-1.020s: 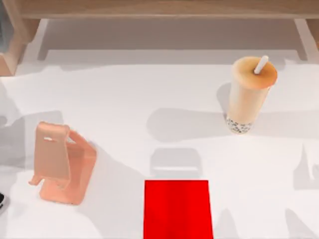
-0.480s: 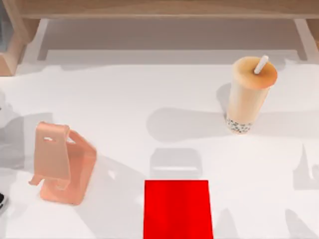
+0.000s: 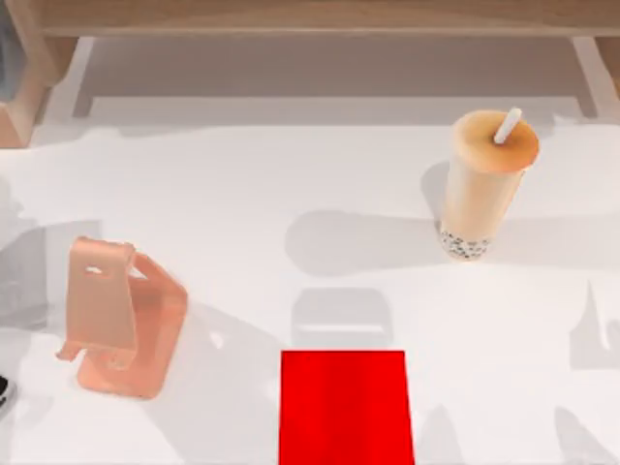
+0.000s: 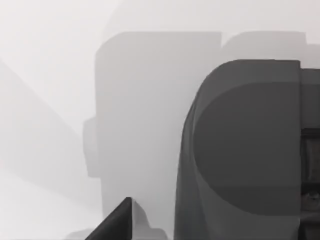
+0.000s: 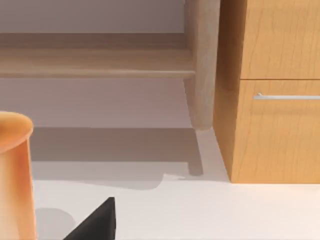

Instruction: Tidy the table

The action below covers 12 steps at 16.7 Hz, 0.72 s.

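- Broad white matte table (image 3: 242,194): peach plastic phone stand (image 3: 121,315) lower left, tall orange bubble-tea cup (image 3: 482,184) upper right, flat red rectangle (image 3: 345,407) bottom centre.
- Left end effector (image 3: 3,390) at the left edge; opening cannot be told.

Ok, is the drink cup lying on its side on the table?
No, in the top view the drink cup stands upright on the table, its straw poking up from the lid.

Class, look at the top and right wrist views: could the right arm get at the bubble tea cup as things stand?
Probably yes. The bubble tea cup stands upright on the right side of the table, bare tabletop all around it. The right wrist view shows the cup close by, nothing between.
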Each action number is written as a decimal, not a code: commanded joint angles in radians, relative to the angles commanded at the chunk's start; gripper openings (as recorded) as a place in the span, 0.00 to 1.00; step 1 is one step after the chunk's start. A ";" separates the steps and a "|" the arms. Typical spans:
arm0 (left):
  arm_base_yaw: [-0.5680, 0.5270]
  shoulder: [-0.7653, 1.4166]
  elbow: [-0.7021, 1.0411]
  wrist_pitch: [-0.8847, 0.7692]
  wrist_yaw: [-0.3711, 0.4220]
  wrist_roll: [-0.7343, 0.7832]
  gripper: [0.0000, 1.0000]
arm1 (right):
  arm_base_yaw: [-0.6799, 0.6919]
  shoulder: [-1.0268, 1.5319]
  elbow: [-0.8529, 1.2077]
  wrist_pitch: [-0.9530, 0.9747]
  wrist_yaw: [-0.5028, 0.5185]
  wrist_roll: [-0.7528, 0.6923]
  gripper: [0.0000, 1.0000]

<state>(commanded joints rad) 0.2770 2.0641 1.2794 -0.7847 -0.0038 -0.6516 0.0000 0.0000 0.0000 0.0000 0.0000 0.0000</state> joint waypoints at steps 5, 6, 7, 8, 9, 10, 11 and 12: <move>0.000 0.000 0.000 0.000 0.000 0.000 0.00 | 0.000 0.000 0.000 0.000 0.000 0.000 1.00; 0.000 0.000 0.000 0.000 0.000 0.000 0.00 | 0.000 0.000 0.000 0.000 0.000 0.000 1.00; 0.000 0.000 0.000 0.000 0.000 0.000 0.00 | 0.000 0.000 0.000 0.000 0.000 0.000 1.00; 0.000 0.000 0.000 0.000 0.000 0.000 0.00 | 0.000 0.000 0.000 0.000 0.000 0.000 1.00; 0.000 0.000 0.000 0.000 0.000 0.000 0.00 | 0.000 0.000 0.000 0.000 0.000 0.000 1.00; 0.000 0.000 0.000 0.000 0.000 0.000 0.00 | 0.000 0.000 0.000 0.000 0.000 0.000 1.00; 0.000 0.000 0.000 0.000 0.000 0.000 0.00 | 0.000 0.000 0.000 0.000 0.000 0.000 1.00; -0.001 -0.029 0.006 -0.019 -0.008 0.008 0.00 | 0.000 0.000 0.000 0.000 0.000 0.000 1.00</move>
<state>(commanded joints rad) 0.2760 2.0354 1.2858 -0.8036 -0.0115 -0.6439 0.0000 0.0000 0.0000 0.0000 0.0000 0.0000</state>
